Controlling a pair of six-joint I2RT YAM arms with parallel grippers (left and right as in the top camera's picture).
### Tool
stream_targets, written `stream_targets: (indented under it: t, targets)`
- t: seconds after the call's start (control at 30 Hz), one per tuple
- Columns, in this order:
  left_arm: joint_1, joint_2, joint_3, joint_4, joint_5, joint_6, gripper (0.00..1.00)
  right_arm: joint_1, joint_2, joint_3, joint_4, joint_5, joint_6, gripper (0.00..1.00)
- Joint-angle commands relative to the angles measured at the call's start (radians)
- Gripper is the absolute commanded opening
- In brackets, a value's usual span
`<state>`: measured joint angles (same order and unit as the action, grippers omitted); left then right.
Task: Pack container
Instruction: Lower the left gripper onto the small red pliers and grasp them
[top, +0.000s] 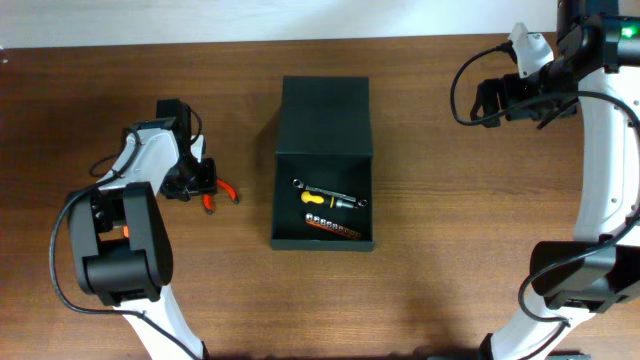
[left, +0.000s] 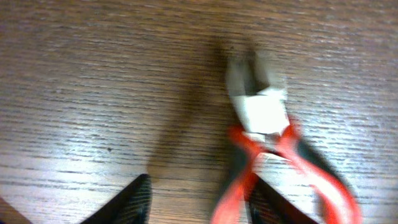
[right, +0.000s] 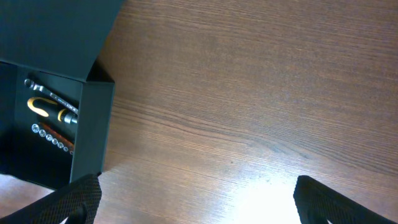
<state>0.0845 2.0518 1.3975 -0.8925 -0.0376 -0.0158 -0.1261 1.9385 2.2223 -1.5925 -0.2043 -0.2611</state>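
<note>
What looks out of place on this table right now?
Only the red-handled pliers: they lie on the table left of the open container, while the other tools sit inside. Nothing looks spilled or damaged.

A dark brown wooden table (top: 440, 200) fills nearly the whole overhead view, its grain running from 9 o'clock to 3 o'clock. Along the 12 o'clock edge, beyond the table's far side, lies a narrow pale strip (top: 300, 20), plain and off-white (wall or floor, it cannot be told which). Across the overhead view the wood is evenly lit. In the right wrist view the wood looks warmer and reddish, and a bright white glare (right: 261, 199) sits on it toward 6 o'clock. In the left wrist view the grain shows close and greyish-brown, crossed by a soft, blurred shadow (left: 180, 124) just left of centre, slanting down toward 7 o'clock.
</note>
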Motion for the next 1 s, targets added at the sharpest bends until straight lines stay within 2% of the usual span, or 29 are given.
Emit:
stream_targets:
  t: [0.0, 0.03, 0.07, 0.13, 0.27, 0.57, 0.67, 0.97]
  targets:
    - [0.003, 0.015, -0.010, 0.001, 0.016, 0.010, 0.33, -0.007, 0.000, -0.005, 0.003, 0.006, 0.008, 0.99]
    - [0.003, 0.014, -0.010, 0.001, 0.016, 0.010, 0.26, -0.007, 0.000, -0.005, 0.002, 0.006, 0.008, 0.99]
    - [0.003, 0.014, -0.010, 0.001, 0.016, 0.010, 0.25, -0.007, 0.000, -0.005, 0.002, 0.006, 0.008, 0.99]
    - [0.003, 0.014, -0.010, 0.002, 0.016, 0.010, 0.11, -0.007, 0.000, -0.005, 0.002, 0.006, 0.008, 0.99]
    - [0.003, 0.015, -0.010, 0.002, 0.016, 0.010, 0.02, -0.007, 0.000, -0.005, 0.002, 0.006, 0.008, 0.99]
    - [0.003, 0.013, -0.008, -0.003, 0.027, 0.010, 0.02, -0.007, 0.000, -0.005, 0.002, 0.006, 0.008, 0.99]
    - [0.003, -0.002, 0.012, -0.023, 0.078, 0.010, 0.02, -0.007, 0.000, -0.005, 0.002, 0.006, 0.008, 0.99]
    - [-0.053, -0.209, 0.197, -0.155, 0.101, 0.058, 0.02, -0.007, 0.000, -0.005, -0.001, 0.006, 0.008, 0.99]
